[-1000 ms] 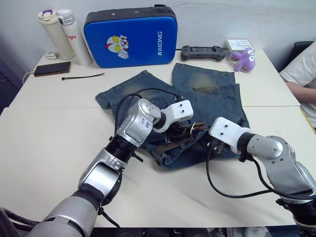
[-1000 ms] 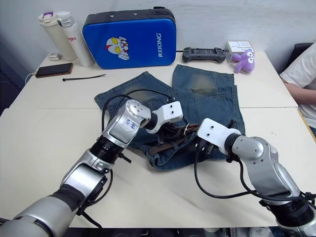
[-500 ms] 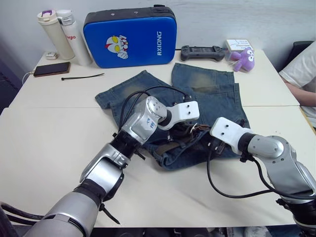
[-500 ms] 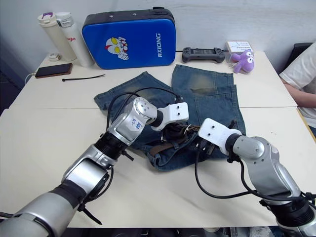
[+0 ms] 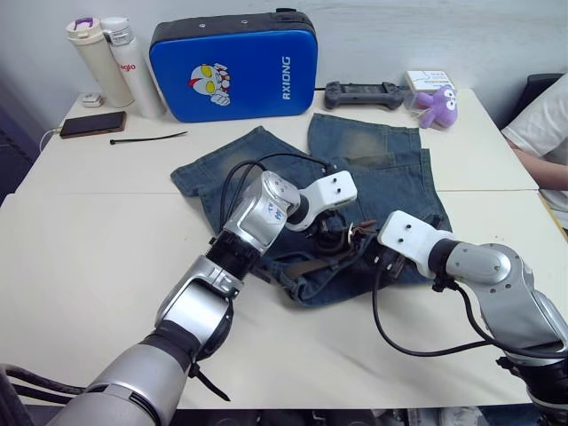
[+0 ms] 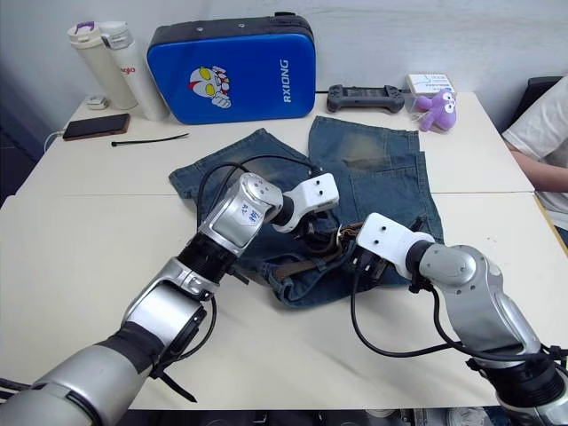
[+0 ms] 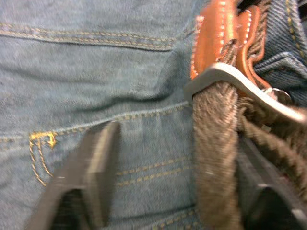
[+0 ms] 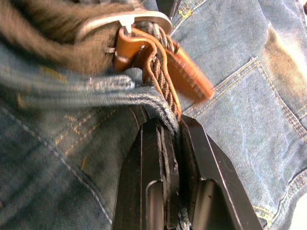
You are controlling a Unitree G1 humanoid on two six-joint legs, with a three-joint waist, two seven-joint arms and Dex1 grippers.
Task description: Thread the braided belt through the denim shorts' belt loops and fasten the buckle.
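At frame centre the denim shorts lie on the worktop, braided belt bunched at the waistband. Left gripper jaws gape around the belt; right gripper jaws apparently pinch denim.

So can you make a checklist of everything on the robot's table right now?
Surface: white table, two tops pushed together.
Job's things: denim shorts spread flat; braided belt at the waistband, passing through the buckle.
Clutter: blue case, two bottles, phone, cable tie, game controller, purple toy.
Grippers: left gripper open around the belt; right gripper shut on the waistband.
Cables: black cables on both arms.
Surroundings: a person's arm at the right edge.
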